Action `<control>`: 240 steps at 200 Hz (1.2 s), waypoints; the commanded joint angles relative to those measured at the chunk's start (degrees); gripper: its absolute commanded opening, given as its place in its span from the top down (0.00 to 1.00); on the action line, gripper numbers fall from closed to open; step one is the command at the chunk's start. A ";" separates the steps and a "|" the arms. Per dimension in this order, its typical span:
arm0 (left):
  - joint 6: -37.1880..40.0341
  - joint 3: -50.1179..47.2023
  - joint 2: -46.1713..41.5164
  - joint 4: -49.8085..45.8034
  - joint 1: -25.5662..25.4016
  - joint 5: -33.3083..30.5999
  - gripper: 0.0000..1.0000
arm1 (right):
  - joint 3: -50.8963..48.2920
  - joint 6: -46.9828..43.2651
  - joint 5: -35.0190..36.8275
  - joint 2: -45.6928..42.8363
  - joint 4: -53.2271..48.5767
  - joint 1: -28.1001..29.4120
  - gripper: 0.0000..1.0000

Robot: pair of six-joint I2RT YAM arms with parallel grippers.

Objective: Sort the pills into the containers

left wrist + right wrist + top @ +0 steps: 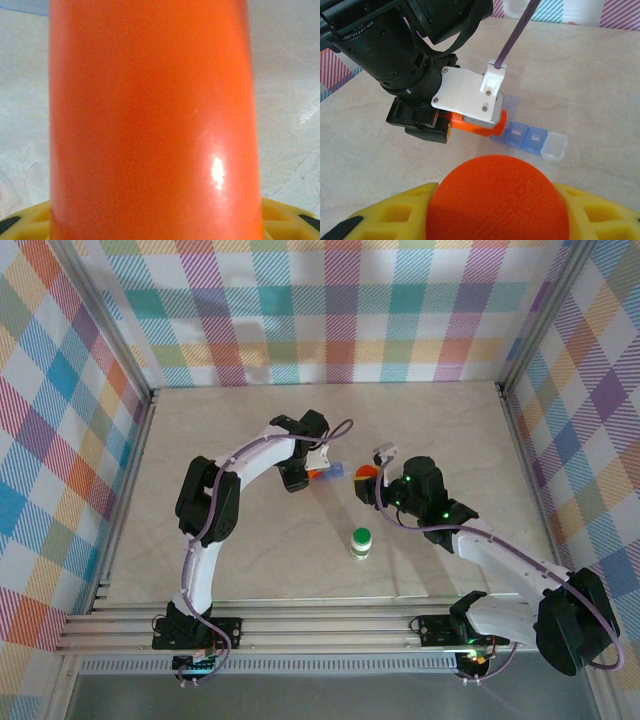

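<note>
Closest in, small white plastic bottle with green lid (361,542), upright on pale stone table (250,560). Further back, right gripper (368,480) squeezing round orange cap (497,195). Beyond, left gripper (462,124) clamped on orange plastic pill bottle (150,125), tipped sideways, mouth right at blue pill box (526,136).

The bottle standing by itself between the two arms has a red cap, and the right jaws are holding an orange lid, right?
Almost. The cap on that bottle is green, not red; the top external view shows it. The right gripper does hold the orange lid in its jaws.
</note>
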 commanded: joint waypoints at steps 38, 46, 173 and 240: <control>3.45 -0.91 1.25 -0.02 -1.51 -8.52 1.00 | 1.52 1.06 -1.35 0.46 0.41 -0.21 0.73; 3.73 -1.15 1.07 0.03 -1.55 -8.52 1.00 | 1.51 1.14 -1.57 0.46 0.50 -0.21 0.73; 6.05 -3.36 -2.95 3.16 -1.61 -13.32 1.00 | 1.69 1.59 -2.50 1.38 0.51 -0.21 0.73; 5.89 -3.93 -3.61 3.29 -1.44 -12.33 1.00 | 1.62 1.76 -3.11 1.56 0.52 -0.25 0.73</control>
